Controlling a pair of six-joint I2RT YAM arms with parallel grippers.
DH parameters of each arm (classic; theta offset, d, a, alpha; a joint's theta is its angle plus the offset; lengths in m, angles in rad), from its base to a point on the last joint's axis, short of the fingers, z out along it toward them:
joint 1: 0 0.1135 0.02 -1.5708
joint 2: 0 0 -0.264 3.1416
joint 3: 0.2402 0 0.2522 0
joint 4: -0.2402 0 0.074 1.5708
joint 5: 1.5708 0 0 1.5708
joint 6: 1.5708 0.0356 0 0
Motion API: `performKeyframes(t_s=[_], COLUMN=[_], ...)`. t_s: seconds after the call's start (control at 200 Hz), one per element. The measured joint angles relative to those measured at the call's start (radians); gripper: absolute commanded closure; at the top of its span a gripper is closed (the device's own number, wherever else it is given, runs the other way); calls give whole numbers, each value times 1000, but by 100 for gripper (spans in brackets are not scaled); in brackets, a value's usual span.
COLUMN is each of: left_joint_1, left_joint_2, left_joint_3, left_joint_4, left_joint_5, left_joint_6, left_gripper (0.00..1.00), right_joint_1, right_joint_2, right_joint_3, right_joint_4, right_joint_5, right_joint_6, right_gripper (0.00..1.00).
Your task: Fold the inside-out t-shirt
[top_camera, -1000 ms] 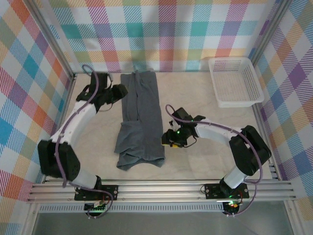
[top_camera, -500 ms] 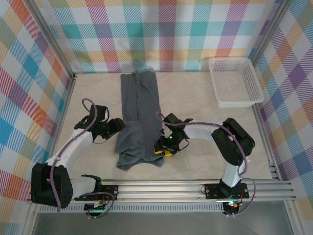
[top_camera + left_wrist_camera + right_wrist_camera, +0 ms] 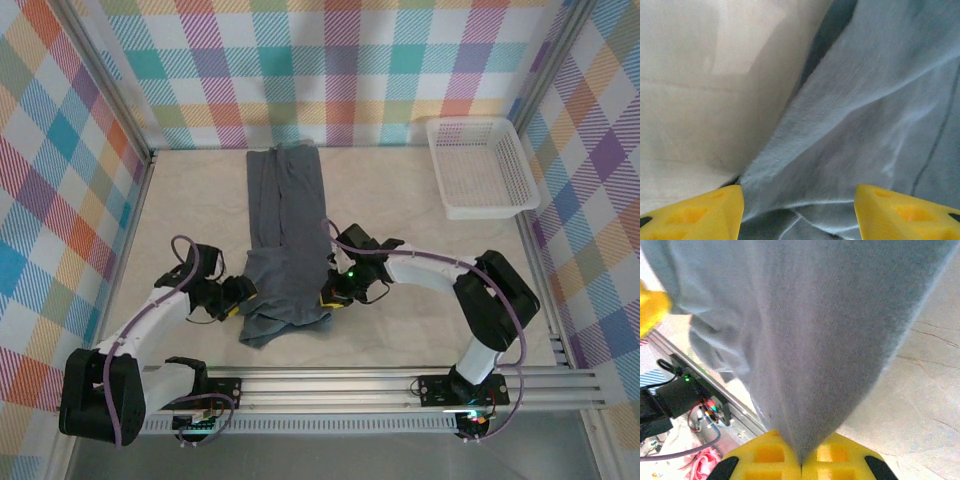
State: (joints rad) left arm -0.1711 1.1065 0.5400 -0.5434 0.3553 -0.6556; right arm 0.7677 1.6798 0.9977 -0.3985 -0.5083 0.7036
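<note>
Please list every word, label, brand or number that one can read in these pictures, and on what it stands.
No text can be read anywhere.
The t-shirt is plain, with no print.
The white basket shows no label.
The electronics box is too blurred for any marking.

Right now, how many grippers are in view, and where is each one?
2. The left gripper sits open at the near left edge of the dark grey t-shirt; the right gripper is shut on its near right edge. None looks hidden.
</note>
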Motion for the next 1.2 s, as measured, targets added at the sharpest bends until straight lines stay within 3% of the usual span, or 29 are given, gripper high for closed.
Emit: performKeyframes(t_s=[0.38,0.455,0.7,0.94,1.2], left_joint_1=[-92,-111,-125,-143,-317], left_joint_2=[166,192,201,159,-85], left_joint_3=[5,18,17,1,-26], left_joint_4=[72,91,133,101,-47], left_joint_5=[61,72,72,76,112], left_joint_6=[-14,-16,-33,-25,-76], left_gripper=[39,44,100,100,100], right_joint_1=[0,0,0,0,61], right_joint_2=[32,32,32,-41,-299], right_joint_3=[1,1,1,-77,-266], right_joint_4=[1,1,-6,-3,-39], right_joint_5=[0,0,12,55,62], right_joint_6=[18,19,19,42,106], right_gripper=[100,100,100,100,100])
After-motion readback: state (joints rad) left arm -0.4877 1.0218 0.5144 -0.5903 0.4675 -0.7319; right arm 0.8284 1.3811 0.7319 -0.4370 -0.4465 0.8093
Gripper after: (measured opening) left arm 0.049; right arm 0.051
